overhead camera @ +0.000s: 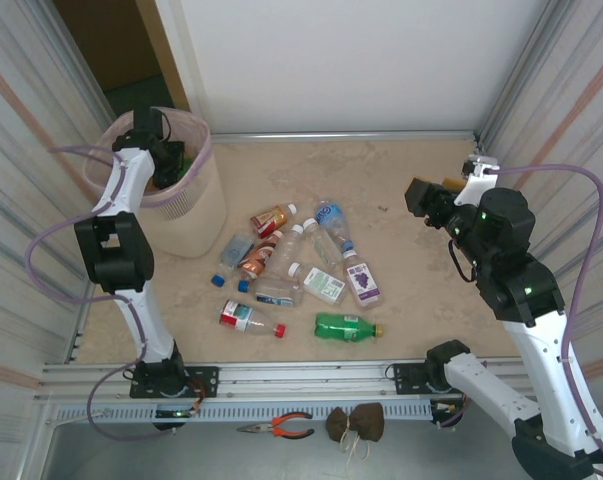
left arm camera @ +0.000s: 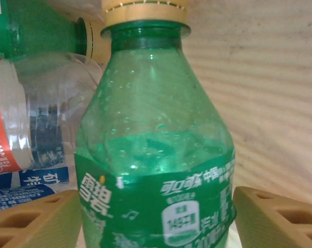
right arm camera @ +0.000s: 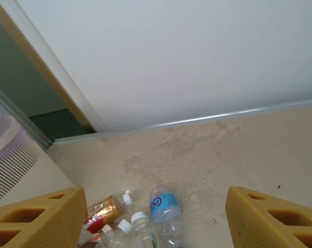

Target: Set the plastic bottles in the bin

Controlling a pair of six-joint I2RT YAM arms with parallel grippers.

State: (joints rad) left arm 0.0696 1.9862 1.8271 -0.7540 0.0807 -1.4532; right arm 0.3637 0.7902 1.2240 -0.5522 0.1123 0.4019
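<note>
Green bottle (left arm camera: 156, 155) base cut off; left tool's (left arm camera: 156, 212) grip on it unclear.

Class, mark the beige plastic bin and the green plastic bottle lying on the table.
Beige plastic bin (overhead camera: 203, 222), top external view, side wall.
Green plastic bottle on table (overhead camera: 343, 325), top external view, its middle.

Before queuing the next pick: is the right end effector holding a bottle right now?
No, in the right wrist view the right end effector has its fingers wide apart with nothing between them.
</note>
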